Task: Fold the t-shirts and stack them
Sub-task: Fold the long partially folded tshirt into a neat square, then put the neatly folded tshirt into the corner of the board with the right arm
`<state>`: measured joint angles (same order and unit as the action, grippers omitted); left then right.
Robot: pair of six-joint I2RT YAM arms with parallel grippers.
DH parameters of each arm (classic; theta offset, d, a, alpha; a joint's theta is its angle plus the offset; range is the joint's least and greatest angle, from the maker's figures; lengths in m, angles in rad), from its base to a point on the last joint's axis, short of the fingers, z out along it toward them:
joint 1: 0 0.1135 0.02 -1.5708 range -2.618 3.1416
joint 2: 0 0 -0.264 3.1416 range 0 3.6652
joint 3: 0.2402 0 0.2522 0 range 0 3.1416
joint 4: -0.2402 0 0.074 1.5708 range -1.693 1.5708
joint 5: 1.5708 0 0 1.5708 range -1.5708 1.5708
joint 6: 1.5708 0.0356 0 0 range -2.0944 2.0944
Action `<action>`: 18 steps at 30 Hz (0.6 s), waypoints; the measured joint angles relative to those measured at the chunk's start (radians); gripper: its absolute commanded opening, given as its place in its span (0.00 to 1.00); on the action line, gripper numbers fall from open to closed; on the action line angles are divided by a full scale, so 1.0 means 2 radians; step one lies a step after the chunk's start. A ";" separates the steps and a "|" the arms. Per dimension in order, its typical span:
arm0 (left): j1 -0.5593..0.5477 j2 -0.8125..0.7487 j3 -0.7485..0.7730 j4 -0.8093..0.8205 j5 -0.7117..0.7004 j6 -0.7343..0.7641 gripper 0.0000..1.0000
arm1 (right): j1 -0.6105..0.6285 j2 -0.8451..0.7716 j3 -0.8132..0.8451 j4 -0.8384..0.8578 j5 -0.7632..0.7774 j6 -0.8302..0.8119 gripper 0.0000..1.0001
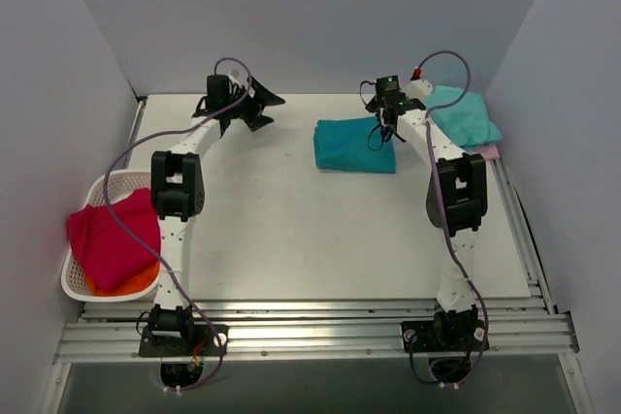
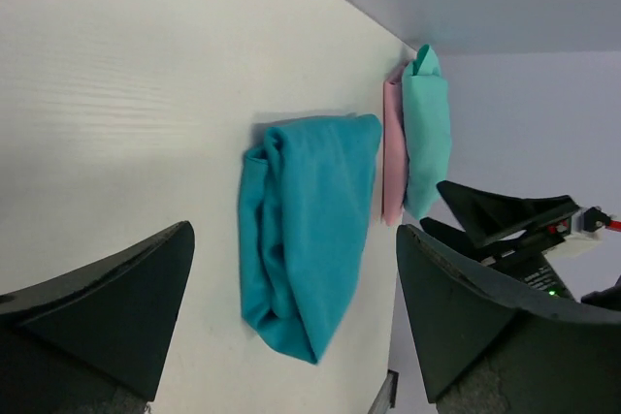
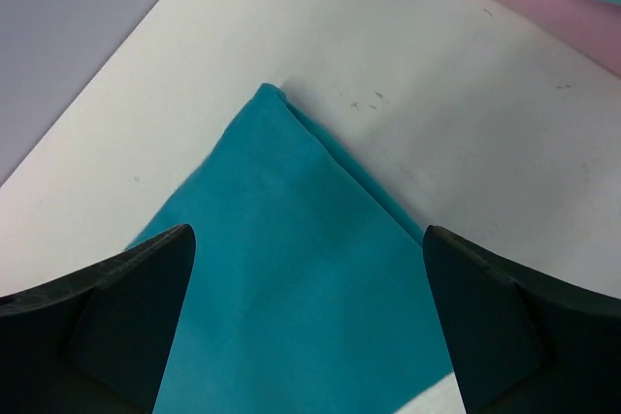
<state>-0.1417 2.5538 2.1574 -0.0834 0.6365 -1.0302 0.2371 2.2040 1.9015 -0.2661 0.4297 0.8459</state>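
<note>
Fingers first: my right fingers (image 3: 107, 307) hover wide and empty over the folded teal-blue t-shirt (image 1: 355, 145), spread, I judge, to clear the cloth. My left fingers (image 2: 107, 307), equally wide and empty, hang well to its left over the worktop (image 1: 281, 220). Right of it, the mint-green t-shirt (image 1: 466, 115) lies atop the pink t-shirt (image 2: 392, 152), probably its destination. No label or writing shows.

Left arm (image 1: 177, 186), right arm (image 1: 456, 191) reach forward; left jaws, right jaws spread wide.
</note>
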 measured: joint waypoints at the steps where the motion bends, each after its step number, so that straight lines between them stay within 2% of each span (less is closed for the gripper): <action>1: 0.000 -0.030 -0.019 -0.001 -0.008 0.012 0.94 | 0.002 -0.018 -0.027 0.003 -0.001 0.001 1.00; 8: -0.010 -0.209 -0.133 0.015 -0.062 0.076 0.94 | 0.012 -0.173 -0.269 0.082 -0.027 0.019 1.00; 11: -0.011 -0.225 -0.154 0.026 -0.073 0.088 0.94 | 0.024 -0.236 -0.373 0.119 -0.050 0.032 1.00; 13: -0.011 -0.222 -0.167 0.025 -0.080 0.090 0.94 | 0.039 -0.261 -0.413 0.133 -0.063 0.040 1.00; 18: -0.010 -0.200 -0.187 0.019 -0.084 0.089 0.94 | 0.110 -0.296 -0.469 0.166 -0.076 0.075 1.00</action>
<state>-0.1627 2.1532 1.7836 -0.0456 0.4679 -0.8513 0.4568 1.6119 0.9627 0.0654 0.2787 0.9966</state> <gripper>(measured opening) 0.940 0.996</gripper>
